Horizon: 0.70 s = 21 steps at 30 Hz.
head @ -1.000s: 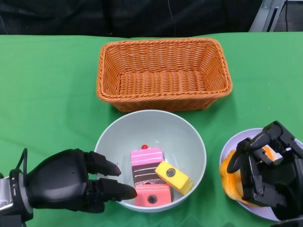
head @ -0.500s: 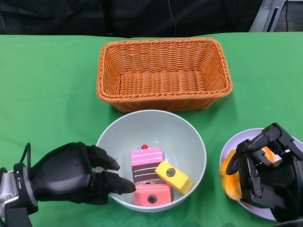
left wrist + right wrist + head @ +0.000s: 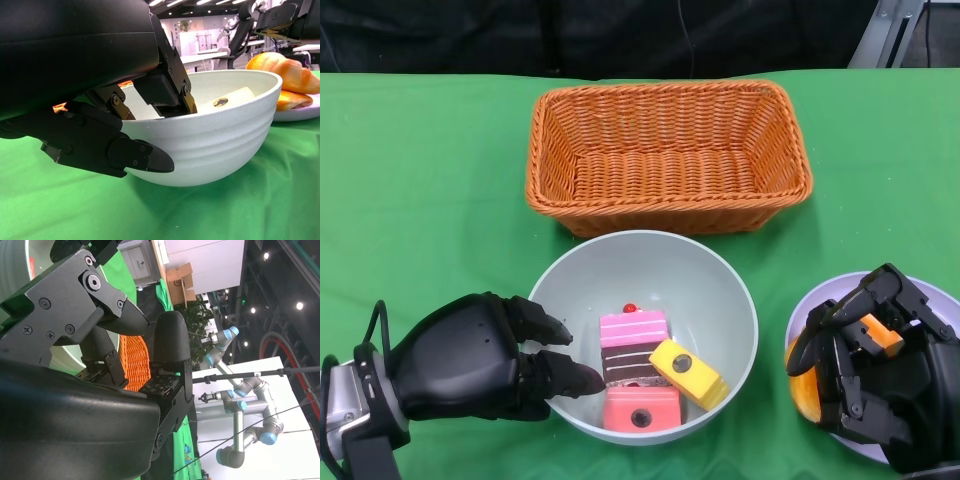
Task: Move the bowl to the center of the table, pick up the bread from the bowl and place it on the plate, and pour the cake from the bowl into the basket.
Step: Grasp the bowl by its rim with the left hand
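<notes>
While basket (image 3: pixel 668 155) sits beyond bowl (image 3: pixel 650 290) (touching), plate (image 3: pixel 808 310) flanks.

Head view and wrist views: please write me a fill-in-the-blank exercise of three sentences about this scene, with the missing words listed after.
1. The left hand is open around the rim of the ____.
2. The bread lies on the ____.
3. The wicker basket holds ____ of the cake pieces.

Missing words: bowl; plate; none
</notes>
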Each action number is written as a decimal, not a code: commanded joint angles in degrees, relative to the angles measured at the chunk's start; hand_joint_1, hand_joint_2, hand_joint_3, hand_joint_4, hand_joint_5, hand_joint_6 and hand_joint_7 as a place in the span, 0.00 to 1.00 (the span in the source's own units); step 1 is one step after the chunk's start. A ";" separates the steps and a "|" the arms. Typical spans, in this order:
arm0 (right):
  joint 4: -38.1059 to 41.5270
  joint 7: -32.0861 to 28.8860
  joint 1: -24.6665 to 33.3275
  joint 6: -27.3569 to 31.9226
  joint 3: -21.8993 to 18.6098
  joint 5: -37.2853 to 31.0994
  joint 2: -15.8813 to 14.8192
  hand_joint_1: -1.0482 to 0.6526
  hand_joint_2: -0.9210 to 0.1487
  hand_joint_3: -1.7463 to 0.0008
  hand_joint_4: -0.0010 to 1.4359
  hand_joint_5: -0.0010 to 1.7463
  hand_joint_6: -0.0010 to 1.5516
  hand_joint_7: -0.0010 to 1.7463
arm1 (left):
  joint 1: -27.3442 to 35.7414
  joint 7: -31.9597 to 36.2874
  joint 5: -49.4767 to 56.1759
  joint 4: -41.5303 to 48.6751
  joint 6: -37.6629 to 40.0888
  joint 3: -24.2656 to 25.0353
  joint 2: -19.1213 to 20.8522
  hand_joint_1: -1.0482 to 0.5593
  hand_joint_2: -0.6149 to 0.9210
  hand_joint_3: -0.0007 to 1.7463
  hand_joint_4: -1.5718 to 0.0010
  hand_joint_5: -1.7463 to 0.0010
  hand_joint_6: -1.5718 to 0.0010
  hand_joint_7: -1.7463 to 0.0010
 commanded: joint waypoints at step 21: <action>0.52 -0.18 0.43 -1.33 -0.04 0.29 0.46 0.50 0.49 0.25 0.53 1.00 0.39 0.87 | -3.42 -2.12 1.20 3.90 0.90 -3.51 -0.47 0.41 1.00 0.05 0.65 0.45 0.40 0.98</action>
